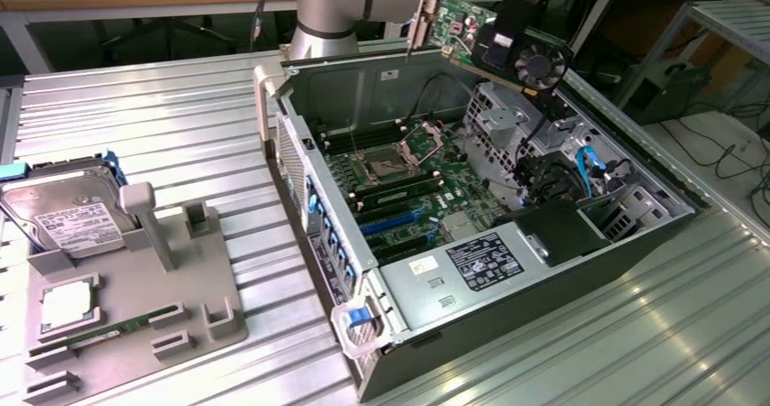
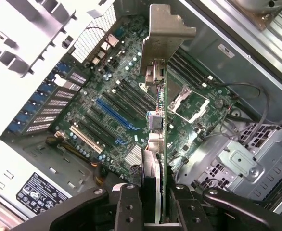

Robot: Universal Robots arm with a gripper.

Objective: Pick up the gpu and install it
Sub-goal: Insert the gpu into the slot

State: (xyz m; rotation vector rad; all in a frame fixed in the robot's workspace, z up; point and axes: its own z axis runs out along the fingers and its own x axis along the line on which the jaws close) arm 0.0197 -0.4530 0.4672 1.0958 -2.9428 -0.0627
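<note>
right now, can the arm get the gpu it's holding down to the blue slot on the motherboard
Probably yes. The case lies open, the gripper holds the gpu above the motherboard, and nothing visible lies between the card and the blue slot.

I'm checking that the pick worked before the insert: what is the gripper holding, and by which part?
The gripper holds the gpu, clamped across its flat faces at the end away from its metal bracket, above the open case.
</note>
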